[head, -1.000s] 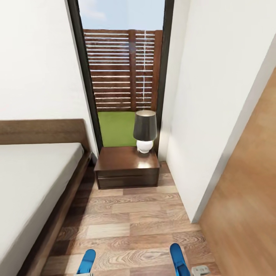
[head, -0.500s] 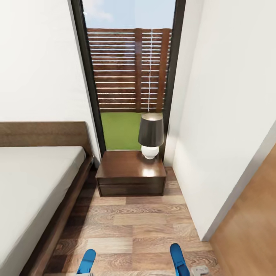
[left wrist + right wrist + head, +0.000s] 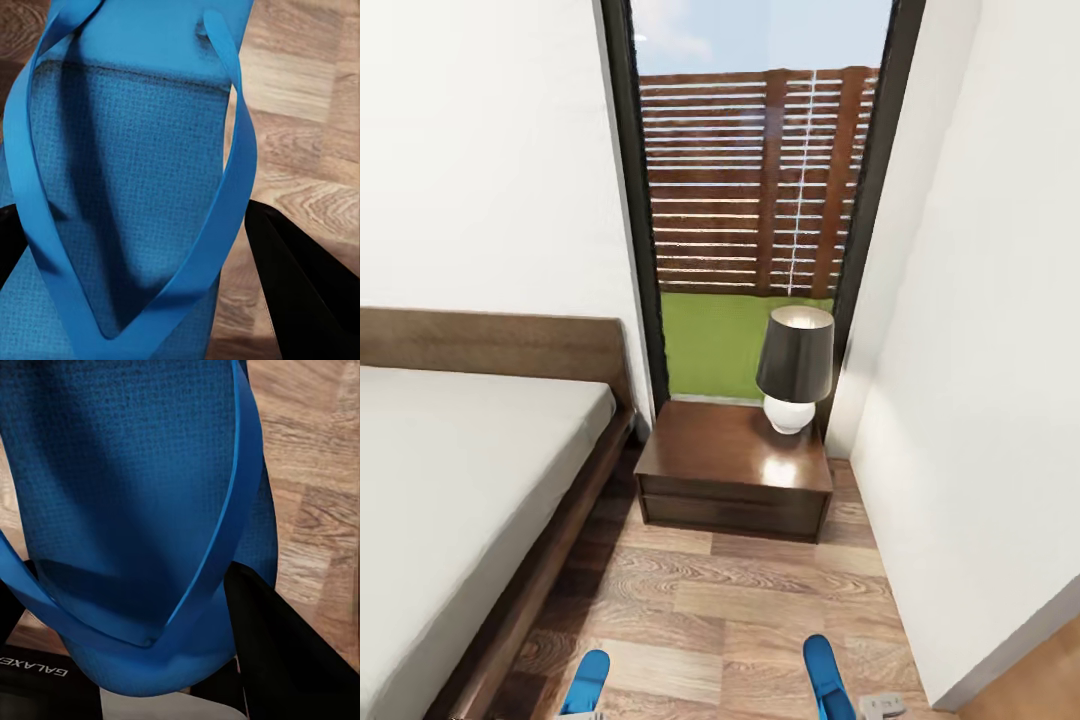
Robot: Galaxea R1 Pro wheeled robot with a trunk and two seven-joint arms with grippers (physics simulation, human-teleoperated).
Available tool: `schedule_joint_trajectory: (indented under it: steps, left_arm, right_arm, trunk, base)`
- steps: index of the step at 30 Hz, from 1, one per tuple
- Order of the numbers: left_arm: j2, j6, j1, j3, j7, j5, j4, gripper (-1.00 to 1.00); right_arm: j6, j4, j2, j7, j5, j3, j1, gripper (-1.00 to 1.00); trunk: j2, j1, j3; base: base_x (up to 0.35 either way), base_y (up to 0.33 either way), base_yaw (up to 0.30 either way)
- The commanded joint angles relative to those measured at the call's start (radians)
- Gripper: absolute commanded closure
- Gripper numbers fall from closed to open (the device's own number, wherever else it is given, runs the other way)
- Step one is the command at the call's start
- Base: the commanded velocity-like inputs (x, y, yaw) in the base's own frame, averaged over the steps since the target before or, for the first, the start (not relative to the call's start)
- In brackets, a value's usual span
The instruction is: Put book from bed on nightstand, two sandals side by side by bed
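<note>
- Left pincer [image 3: 150, 300]: gripping one blue sandal [image 3: 127, 150] above the plank floor [image 3: 740, 610].
- Right pincer [image 3: 142, 660]: gripping the other sandal [image 3: 142, 487] (strap facing the camera).
- Bed [image 3: 450, 480]: lying left; nightstand [image 3: 735, 470] carrying a lamp [image 3: 795, 365].

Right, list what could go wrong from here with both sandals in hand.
1. Each gripper carries a sandal: left sandal, right sandal. Only the dark fingers flank them, so either could slip on the way down.
2. The floor strip between bed and wall is narrow; the arms may bump the bed frame or nightstand.
3. Set down apart, the sandals might not end up side by side.
</note>
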Motion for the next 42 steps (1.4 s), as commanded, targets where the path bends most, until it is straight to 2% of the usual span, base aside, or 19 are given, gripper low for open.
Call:
schedule_joint_trajectory:
  steps: [1, 15, 25, 42]
  left_arm:
    - [0.0, -0.003, -0.001, -0.008, -0.003, 0.009, 0.001, 1.0]
    - [0.0, -0.008, 0.0, -0.008, -0.003, 0.009, 0.001, 1.0]
    - [0.0, -0.01, 0.001, -0.008, -0.003, 0.009, 0.001, 1.0]
    - [0.0, -0.011, 0.007, -0.01, -0.003, 0.009, 0.0, 1.0]
  right_arm:
    - [0.006, -0.002, -0.001, -0.001, -0.001, 0.004, 0.0, 1.0]
    - [0.006, -0.002, -0.001, -0.001, -0.001, 0.004, 0.0, 1.0]
    - [0.006, -0.002, -0.001, -0.001, -0.001, 0.004, 0.0, 1.0]
    - [0.006, 0.006, -0.001, -0.001, -0.001, 0.005, 0.0, 1.0]
  trunk:
    - [0.0, 0.0, -0.001]
    - [0.0, 0.0, -0.001]
    - [0.0, 0.0, -0.001]
    - [0.0, 0.0, -0.001]
  base:
    - [0.186, -0.154, 0.288]
    - [0.149, -0.131, 0.289]
    - [0.046, -0.204, 0.289]
    - [0.002, -0.019, 0.289]
